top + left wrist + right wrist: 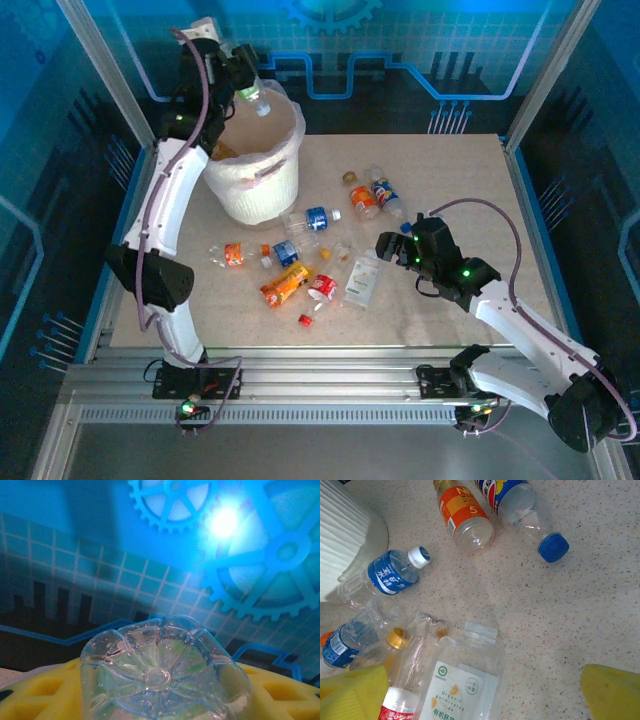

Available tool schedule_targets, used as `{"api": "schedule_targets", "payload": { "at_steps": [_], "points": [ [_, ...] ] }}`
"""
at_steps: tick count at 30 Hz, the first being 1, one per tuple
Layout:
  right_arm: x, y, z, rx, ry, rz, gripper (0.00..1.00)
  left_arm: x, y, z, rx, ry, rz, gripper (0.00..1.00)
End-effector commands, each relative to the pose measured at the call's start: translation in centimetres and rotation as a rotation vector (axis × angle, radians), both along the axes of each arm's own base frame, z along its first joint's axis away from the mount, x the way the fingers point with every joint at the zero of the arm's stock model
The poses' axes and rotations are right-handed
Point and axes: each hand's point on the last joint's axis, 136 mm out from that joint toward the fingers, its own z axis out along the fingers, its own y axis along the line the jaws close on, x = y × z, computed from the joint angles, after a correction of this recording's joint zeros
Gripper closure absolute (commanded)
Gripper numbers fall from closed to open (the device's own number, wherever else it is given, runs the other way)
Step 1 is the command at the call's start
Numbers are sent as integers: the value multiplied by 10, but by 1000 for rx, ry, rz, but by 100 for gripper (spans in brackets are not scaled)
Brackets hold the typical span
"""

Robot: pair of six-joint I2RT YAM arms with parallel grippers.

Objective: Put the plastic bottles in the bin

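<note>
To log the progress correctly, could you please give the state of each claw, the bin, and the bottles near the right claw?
bin, upright, bag-lined.
left claw, shut on the clear bottle above the bin.
right claw, open, holding nothing.
blue-label bottle, lying on the table, white cap on.
orange-label bottle, lying on the table.
blue-capped bottle, lying on the table, capped.

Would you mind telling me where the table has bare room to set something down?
Bare: the far right corner of the table, beyond the blue-capped bottle, and the near strip between the red cap and the right arm. Crowded: the middle, from the bin to the white-labelled bottle.
</note>
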Motion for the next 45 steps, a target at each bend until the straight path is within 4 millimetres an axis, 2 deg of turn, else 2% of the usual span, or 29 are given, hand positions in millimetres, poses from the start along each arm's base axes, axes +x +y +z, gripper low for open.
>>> {"api": "schedule_targets", "payload": {
  "at_steps": [1,7,14,19,29,35,40,45],
  "points": [
    [-1,-3,2,13,2,-15,0,4,-12,-7,106,21,-44,54],
    [-2,-4,1,14,7,-20,0,16,-18,-54,173,147,-74,52],
    [-2,-7,-1,3,17,-30,0,22,-20,-105,226,296,-100,51],
    [-3,-7,-3,5,23,-35,0,23,-20,-129,255,364,-112,50],
    [-3,-8,-4,3,24,-38,0,27,-22,-165,274,456,-128,42],
    [-4,-8,-4,2,24,-39,0,30,-24,-170,272,463,-134,33],
    [-3,-8,-2,6,19,-39,0,31,-25,-160,261,443,-132,23],
    [-3,-8,1,8,14,-39,0,27,-24,-141,246,406,-125,13]
  ]
}}
